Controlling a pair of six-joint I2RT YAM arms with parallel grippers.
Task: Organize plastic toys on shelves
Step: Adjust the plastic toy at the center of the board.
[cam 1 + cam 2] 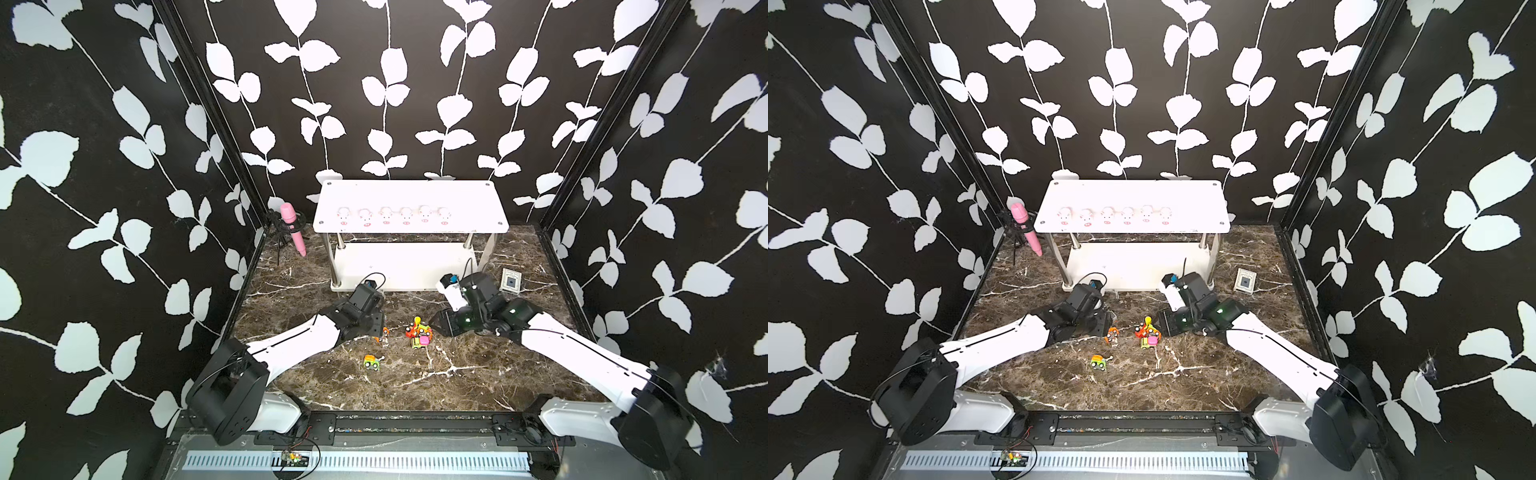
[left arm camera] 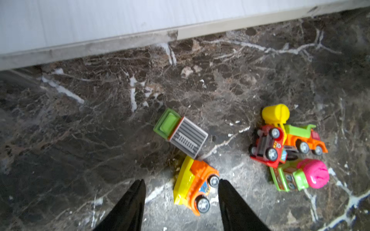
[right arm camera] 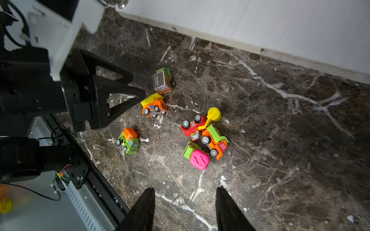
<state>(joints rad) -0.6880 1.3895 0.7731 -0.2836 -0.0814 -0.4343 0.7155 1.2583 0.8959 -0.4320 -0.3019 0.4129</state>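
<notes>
Orange truck [image 2: 197, 177] lies below spread left gripper [image 2: 181, 180], plainest in its wrist view; right gripper [image 3: 185, 188] spread.

Tabletop [image 2: 80, 130] of dark brown marble-look surface, white-veined, with a soft sheen. Shelves [image 1: 409, 193]: smooth white boards, lightly scuffed at the edge, on shiny metal posts [image 1: 333, 262]. Toy vehicles [image 3: 215, 140] in bright, glossy plastic. Pigs [image 1: 386, 216] smooth, pale pink.

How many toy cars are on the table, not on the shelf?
6. A grey-box truck and a yellow-orange truck at the left gripper; a green-orange car alone nearer the robot; a red car, orange truck and pink-topped truck clustered together. None looks hidden.
</notes>
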